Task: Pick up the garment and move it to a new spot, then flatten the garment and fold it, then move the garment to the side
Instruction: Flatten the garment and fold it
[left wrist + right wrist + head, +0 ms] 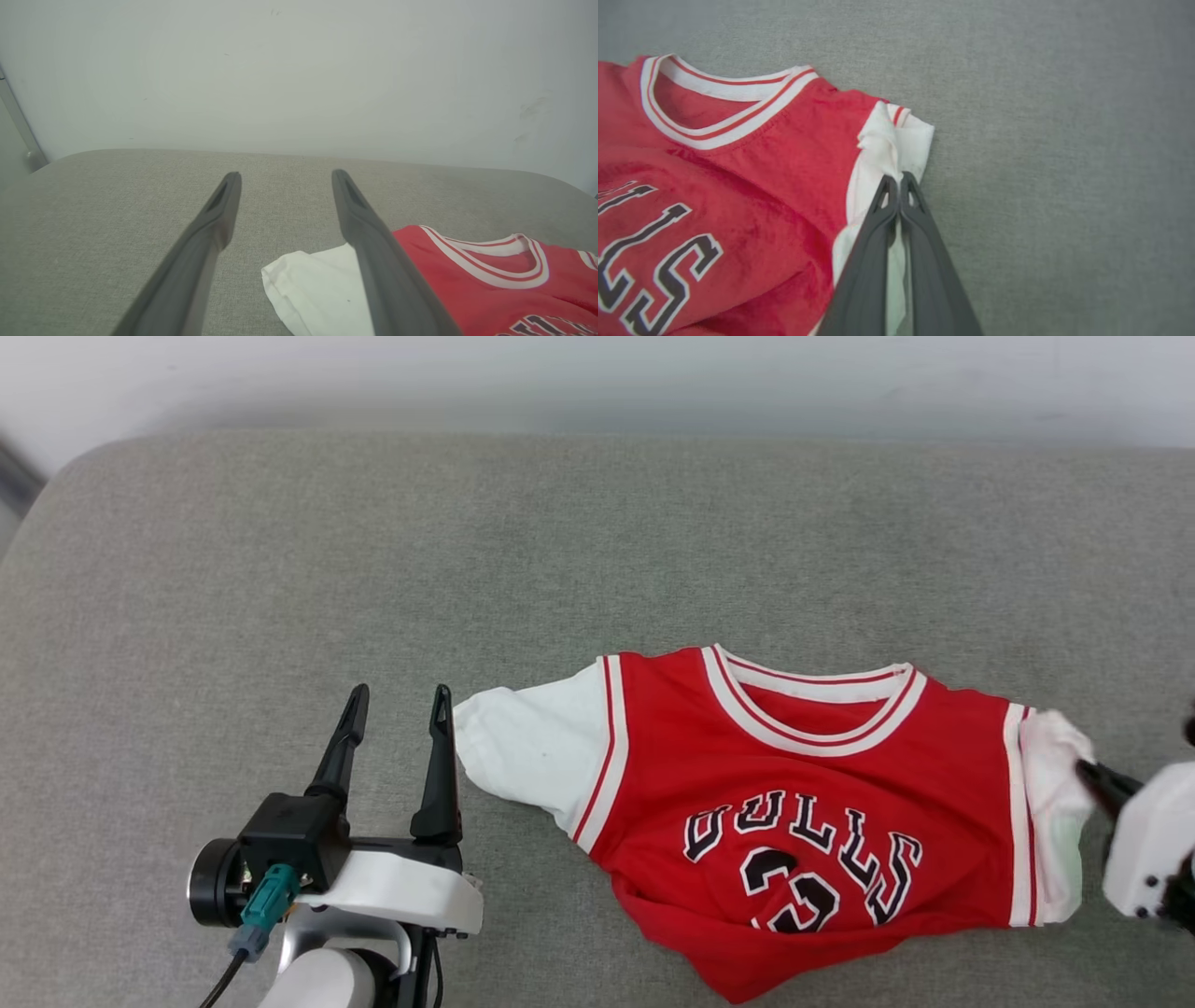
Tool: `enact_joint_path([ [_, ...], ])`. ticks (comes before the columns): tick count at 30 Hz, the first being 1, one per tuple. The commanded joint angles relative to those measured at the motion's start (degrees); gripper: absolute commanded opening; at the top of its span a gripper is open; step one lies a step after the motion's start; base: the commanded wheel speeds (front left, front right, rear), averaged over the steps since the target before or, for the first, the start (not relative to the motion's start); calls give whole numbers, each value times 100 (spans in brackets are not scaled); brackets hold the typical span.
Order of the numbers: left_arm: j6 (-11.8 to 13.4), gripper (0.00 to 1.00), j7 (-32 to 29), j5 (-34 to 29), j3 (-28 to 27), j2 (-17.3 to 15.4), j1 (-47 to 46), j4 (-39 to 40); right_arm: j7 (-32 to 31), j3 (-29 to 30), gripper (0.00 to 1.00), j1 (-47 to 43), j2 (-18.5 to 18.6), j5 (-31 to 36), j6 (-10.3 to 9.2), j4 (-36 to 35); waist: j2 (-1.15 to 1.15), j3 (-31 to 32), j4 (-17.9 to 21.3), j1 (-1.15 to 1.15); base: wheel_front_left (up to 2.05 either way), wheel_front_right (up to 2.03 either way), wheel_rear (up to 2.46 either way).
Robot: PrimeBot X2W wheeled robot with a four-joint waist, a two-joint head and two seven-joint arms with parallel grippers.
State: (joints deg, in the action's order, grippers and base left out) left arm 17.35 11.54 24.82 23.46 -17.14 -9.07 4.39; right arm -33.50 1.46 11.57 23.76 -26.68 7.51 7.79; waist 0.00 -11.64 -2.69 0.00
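Right wrist view: right hand (900,179) pinches the garment (784,154) by its sleeve.

I'm looking down at a grey woven cushion (280,569) spreading across my view, its far left corner rounding off. A plain white wall (299,70) is rising behind its far edge, catching soft, even light.

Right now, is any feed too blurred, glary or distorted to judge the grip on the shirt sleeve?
Head view: soft even light, no glare, garment crisp, though the right gripper is cropped at the frame edge. Left wrist view: the open left gripper looks soft near the lens. Right wrist view: sharp, fingers shut on the white sleeve.
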Motion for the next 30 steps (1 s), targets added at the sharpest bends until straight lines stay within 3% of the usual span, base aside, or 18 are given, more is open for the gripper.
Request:
enact_joint_path([
  [1,-6,100,3,-3,-7,-17,-20,-3,33,140,0,-151,-103,-5,-4,57,0,40,40,0,0,0,0],
  [4,-1,100,-11,11,8,-27,-1,16,100,694,0,-389,-390,26,-4,250,0,57,76,0,0,0,0],
  [8,-11,100,-66,24,32,-60,-13,24,225,1012,2,-594,-781,84,-4,650,0,41,116,0,0,0,0],
  [10,-11,100,-81,27,38,-72,-35,23,423,1051,100,-597,-906,124,-4,780,0,32,125,0,0,0,0],
  [15,19,100,-100,30,25,-116,-3,9,1230,1191,100,-529,-1030,250,-4,727,0,85,139,0,0,0,0],
  [23,89,100,-120,117,-34,-169,237,-23,2579,1416,100,-776,-1233,849,-4,68,0,409,183,0,0,0,0],
  [30,124,100,-321,290,-158,-343,428,-94,3045,1048,100,-1155,-1575,1212,-4,-765,0,772,202,0,0,0,0],
])
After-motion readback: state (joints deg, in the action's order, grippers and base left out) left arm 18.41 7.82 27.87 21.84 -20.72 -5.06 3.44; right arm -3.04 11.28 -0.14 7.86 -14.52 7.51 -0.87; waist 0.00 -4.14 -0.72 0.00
